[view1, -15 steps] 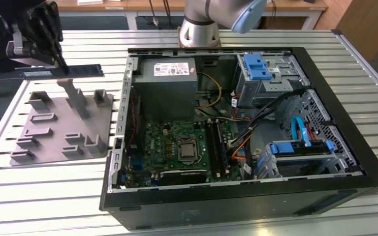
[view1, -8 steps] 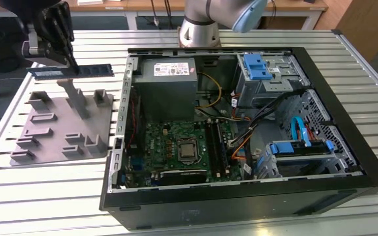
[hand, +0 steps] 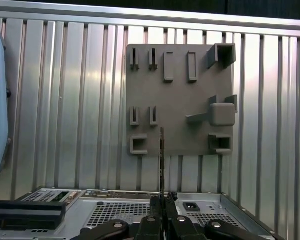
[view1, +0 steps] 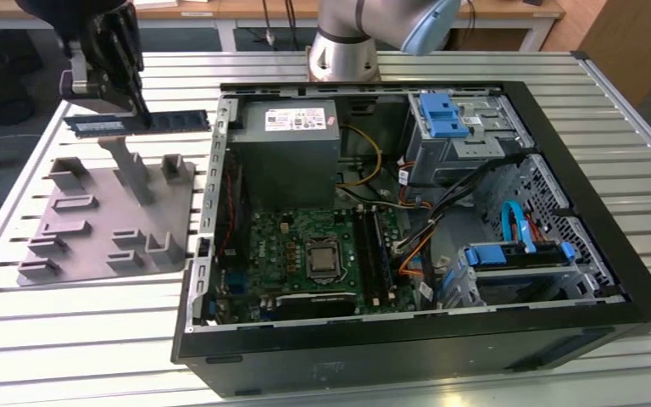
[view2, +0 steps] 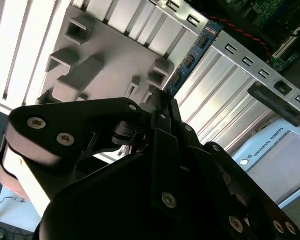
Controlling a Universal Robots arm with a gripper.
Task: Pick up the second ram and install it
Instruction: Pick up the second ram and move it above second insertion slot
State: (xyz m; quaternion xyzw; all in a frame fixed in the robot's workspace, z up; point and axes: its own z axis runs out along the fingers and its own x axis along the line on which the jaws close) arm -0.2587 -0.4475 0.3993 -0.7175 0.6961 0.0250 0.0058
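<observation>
The bench (view1: 77, 356) is ribbed bare metal. The grey holder plate (view1: 99, 229) looks matt plastic. The end effector (view1: 145, 113) is matt black, the second ram (view1: 179, 121) smooth circuit board, the computer case (view1: 416, 365) black-painted sheet metal.

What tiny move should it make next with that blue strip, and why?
Probably carry it toward the exterior view's right, over the open computer case: the hand grips the second ram above the grey holder, apart from the black motherboard slots.
</observation>
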